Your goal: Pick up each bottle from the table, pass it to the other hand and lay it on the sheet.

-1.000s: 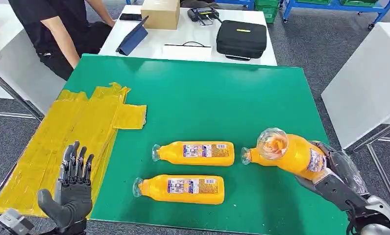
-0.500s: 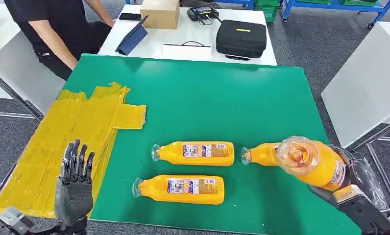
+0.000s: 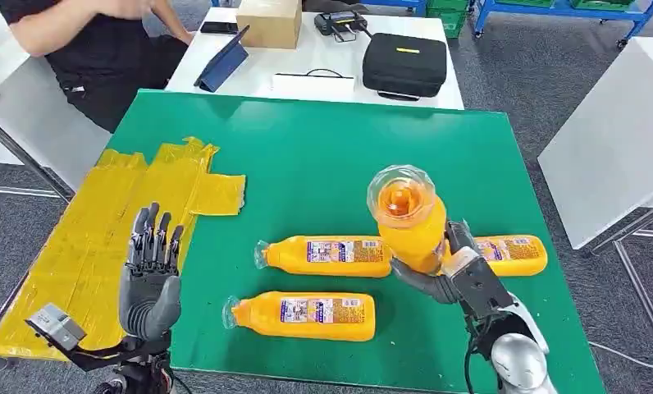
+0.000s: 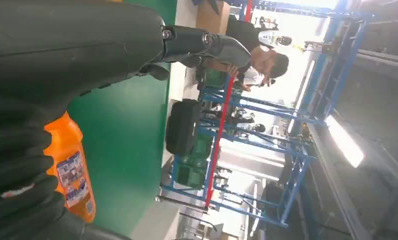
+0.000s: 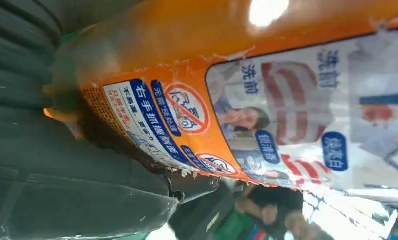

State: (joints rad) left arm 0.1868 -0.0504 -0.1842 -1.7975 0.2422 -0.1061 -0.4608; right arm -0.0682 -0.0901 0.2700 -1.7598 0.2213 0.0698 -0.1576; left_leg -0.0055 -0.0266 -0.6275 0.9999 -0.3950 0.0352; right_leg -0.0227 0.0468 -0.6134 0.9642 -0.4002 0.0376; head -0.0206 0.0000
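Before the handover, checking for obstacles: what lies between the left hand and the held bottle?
Head view: two bottles lie on the green mat between the left hand and the held bottle: one farther, one nearer.

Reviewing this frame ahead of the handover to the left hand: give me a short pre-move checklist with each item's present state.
1. Right hand holds the lifted bottle: ok.
2. Grip tight enough not to slip: cannot tell.
3. Left hand free, fingers apart to receive: ok.
4. Hands near enough to pass: not ok, the left hand hovers by the yellow sheet, well apart from the bottle.
5. Sheet has bare room for a bottle: ok.
6. Three bottles lying on the green table stay out of the path: cannot tell; the nearest lies just beside the held one.
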